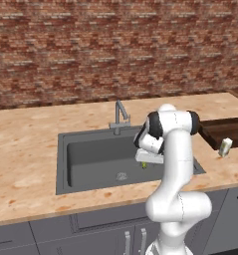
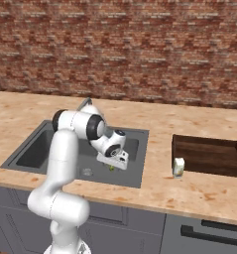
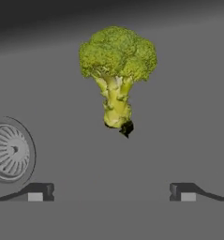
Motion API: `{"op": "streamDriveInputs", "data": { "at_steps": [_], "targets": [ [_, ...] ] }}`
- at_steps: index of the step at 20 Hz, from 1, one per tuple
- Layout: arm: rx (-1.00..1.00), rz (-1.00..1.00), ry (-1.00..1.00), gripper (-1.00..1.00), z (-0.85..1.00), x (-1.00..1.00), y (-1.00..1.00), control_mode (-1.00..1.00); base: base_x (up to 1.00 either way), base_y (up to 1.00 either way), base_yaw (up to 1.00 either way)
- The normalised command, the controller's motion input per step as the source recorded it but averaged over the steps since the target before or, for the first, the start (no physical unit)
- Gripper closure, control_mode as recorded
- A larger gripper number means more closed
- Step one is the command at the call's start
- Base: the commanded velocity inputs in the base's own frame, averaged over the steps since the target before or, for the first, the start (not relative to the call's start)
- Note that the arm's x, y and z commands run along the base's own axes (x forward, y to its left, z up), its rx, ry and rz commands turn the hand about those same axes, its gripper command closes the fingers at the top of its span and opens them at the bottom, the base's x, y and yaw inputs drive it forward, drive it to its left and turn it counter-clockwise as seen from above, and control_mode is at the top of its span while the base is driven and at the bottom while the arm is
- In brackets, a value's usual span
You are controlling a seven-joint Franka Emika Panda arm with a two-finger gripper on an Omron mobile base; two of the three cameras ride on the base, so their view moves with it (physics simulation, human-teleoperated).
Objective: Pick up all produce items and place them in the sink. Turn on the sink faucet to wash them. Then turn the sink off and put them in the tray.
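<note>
The pincer [image 3: 111, 192] is hanging spread wide, gripping nothing, over the dark grey recessed sink basin [image 1: 90, 154]. The small green broccoli floret [image 3: 116, 77] is lying on the basin floor near the round metal drain [image 3: 9, 151].

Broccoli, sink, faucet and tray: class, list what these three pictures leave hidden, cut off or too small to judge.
- Broccoli: in both base views the arm's wrist covers nearly all of it; a green speck shows.
- Faucet: right base view, arm hides most of it; lever position too small to read in the left one.
- Tray: cut by the right edge in the left base view.
- Sink: arm covers its right part.
- Carton: label too small.
</note>
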Motion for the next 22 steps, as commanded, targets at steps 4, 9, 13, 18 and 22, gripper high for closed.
{"op": "streamDriveInputs", "data": {
  "at_steps": [4, 9, 13, 18, 22],
  "targets": [
    [0.00, 0.00, -0.06, -1.00, 0.52, -0.31, 0.00, -1.00, 0.00, 0.00, 0.00],
    [-0.01, 0.00, -0.05, -1.00, 0.58, -0.16, 0.00, -1.00, 0.00, 0.00, 0.00],
    [-0.03, 0.00, -0.07, -1.00, 0.63, -0.08, -0.01, -1.00, 0.00, 0.00, 0.00],
    [-0.02, 0.00, -0.06, -1.00, 0.70, -0.04, -0.03, -1.00, 0.00, 0.00, 0.00],
    [-0.01, 0.00, -0.08, -1.00, 0.71, -0.03, -0.07, -1.00, 0.00, 0.00, 0.00]
  ]
}}
